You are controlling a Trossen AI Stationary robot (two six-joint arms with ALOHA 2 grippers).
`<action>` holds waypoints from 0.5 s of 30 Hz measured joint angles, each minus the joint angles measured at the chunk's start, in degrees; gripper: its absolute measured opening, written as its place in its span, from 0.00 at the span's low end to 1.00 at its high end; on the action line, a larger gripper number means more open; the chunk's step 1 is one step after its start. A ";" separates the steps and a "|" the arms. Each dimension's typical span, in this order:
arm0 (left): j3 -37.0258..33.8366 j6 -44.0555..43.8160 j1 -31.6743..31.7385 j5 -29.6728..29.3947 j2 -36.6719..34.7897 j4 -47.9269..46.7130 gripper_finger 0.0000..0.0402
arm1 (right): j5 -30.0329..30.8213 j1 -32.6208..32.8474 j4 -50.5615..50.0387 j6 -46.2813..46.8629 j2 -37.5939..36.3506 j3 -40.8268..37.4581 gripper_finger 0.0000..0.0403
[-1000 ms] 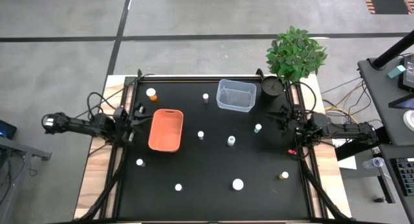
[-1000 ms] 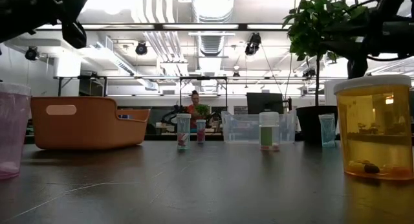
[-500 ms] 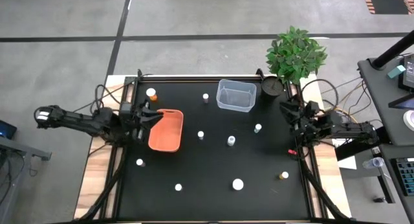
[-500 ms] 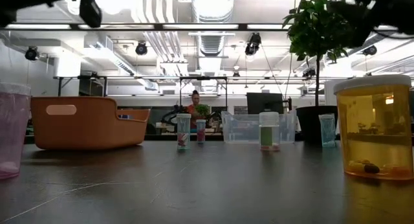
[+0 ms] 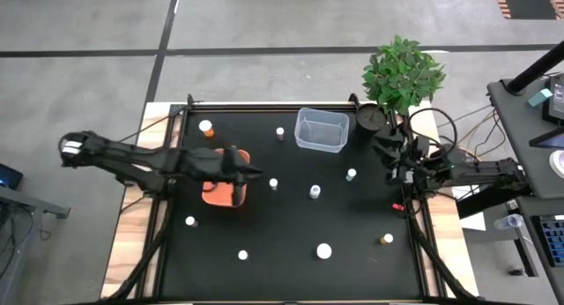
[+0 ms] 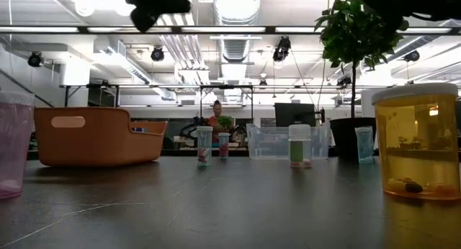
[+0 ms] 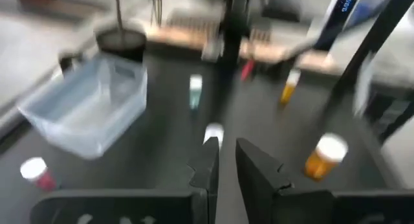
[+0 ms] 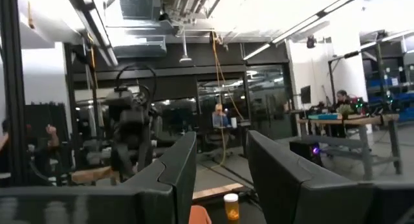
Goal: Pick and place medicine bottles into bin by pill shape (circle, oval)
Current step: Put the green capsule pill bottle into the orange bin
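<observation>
Small bottles stand scattered on the black table: a white-capped orange one [image 5: 206, 127] at the far left, white-capped ones [image 5: 273, 183] [image 5: 315, 191] [image 5: 352, 174] in the middle, others [image 5: 324, 250] [image 5: 242, 254] near the front, and an amber one [image 5: 386, 239] at the near right. My left gripper [image 5: 254, 170] hangs above the orange bin's [image 5: 231, 155] right edge, pointing toward the table's right, its fingers a narrow gap apart and empty; the left wrist view [image 7: 226, 162] shows a white-capped bottle [image 7: 213, 133] ahead. My right gripper [image 5: 384, 148] is open and empty, raised at the right edge; it also shows in its wrist view [image 8: 220, 166].
A clear bin [image 5: 322, 130] stands at the far middle, with a potted plant [image 5: 402, 71] and a black pot [image 5: 370, 118] at the far right corner. In the low view a large amber bottle [image 6: 416, 141] and a pinkish one [image 6: 14, 145] stand close. A person sits far behind the table.
My left arm has reached from the table's left edge toward the right, and its gripper has passed over the orange bin to the bin's right edge. My right gripper has risen and shifted slightly toward the far edge. No bottle has moved.
</observation>
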 joint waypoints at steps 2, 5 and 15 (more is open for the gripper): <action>4.87 -0.04 0.00 0.02 4.53 -8.19 0.09 | 0.01 0.00 0.14 -0.50 1.23 0.80 0.32; 12.52 -0.04 0.00 0.02 11.01 -17.91 0.09 | 0.01 0.00 -0.08 -1.60 2.86 1.52 0.32; 26.64 6.64 1.03 3.14 29.49 -32.59 0.09 | 0.05 0.00 -0.09 -4.22 4.09 2.37 0.32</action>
